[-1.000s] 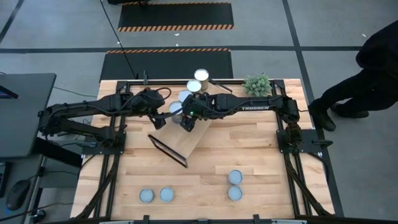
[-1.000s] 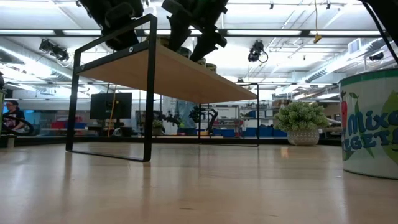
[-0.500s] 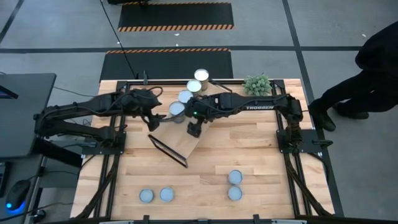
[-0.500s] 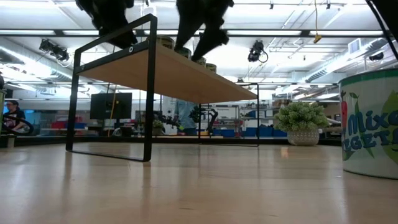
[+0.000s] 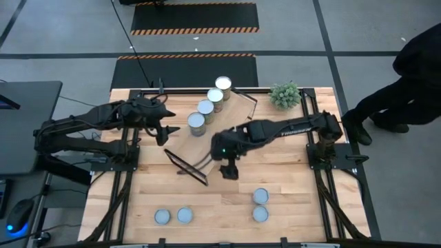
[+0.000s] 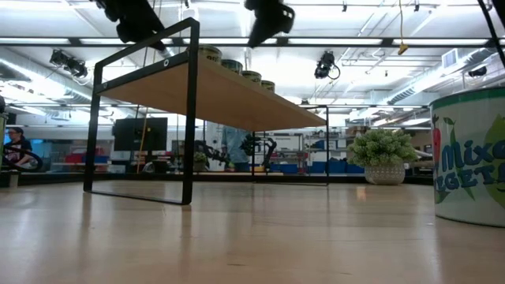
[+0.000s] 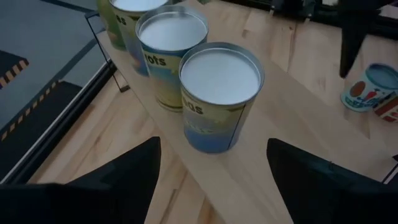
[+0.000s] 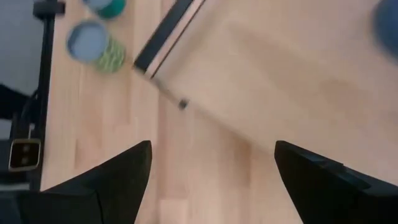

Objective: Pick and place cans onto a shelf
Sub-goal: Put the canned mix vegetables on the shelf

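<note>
Potted plant (image 5: 285, 94): set at the tabletop's far right corner
Tabletop (image 5: 289, 179): light wood
Person (image 5: 406, 76): seen standing right of the tabletop, dressed in dark clothing

The high view looks straight down from well above, taking in the whole light-wood tabletop (image 5: 289, 186) and grey floor around it. At its centre lies the long light-wood shelf on thin black metal legs (image 5: 220, 134), the landmark here. The low view sits at tabletop height, close to the shelf (image 6: 213, 87), facing level beneath its board into the room behind. The left wrist view looks steeply down from close on the shelf's board (image 7: 292, 124) and the row of silver-topped tins (image 7: 214, 102) on it. The right wrist view faces straight down, near one black-framed end of the shelf (image 8: 261, 74). All four views share the shelf.
</note>
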{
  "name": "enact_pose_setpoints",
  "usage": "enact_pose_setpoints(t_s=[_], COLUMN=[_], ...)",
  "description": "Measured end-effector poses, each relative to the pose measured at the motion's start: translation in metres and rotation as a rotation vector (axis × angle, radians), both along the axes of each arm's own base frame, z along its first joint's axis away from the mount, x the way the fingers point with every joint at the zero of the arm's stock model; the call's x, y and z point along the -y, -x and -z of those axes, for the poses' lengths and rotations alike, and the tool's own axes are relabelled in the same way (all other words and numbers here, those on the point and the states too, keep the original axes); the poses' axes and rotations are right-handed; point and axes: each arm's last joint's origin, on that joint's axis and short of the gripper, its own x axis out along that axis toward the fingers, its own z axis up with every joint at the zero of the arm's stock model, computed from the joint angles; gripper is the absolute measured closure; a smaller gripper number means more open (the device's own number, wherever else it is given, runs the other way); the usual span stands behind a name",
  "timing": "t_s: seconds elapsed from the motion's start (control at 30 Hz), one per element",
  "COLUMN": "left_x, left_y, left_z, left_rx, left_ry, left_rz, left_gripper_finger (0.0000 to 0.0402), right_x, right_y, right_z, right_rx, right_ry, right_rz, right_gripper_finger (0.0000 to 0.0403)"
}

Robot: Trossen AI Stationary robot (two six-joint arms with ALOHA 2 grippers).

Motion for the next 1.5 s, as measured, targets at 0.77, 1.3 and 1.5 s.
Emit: enact_pose_setpoints(t_s=[0.77, 1.3, 1.5], left_x=[0.000, 0.000, 0.000], left_y=[0.001, 0.001, 0.002], left_z=[0.000, 0.000, 0.001], left_rx=[0.000, -0.001, -0.015], left_ry=[-0.002, -0.002, 0.002], left_rz=[0.001, 0.006, 0.005], left_gripper_finger=[0.0102, 0.0102, 0.0102], right_x=[-0.069, -0.091, -0.091], right_y=[0.059, 0.082, 0.084], right_z=[0.100, 0.121, 0.121], right_rx=[-0.478, -0.512, -0.548], right_ry=[-0.310, -0.237, -0.218], right_rz=[0.585, 0.778, 0.686], right_gripper_finger=[0.0050, 0.0050, 0.0050])
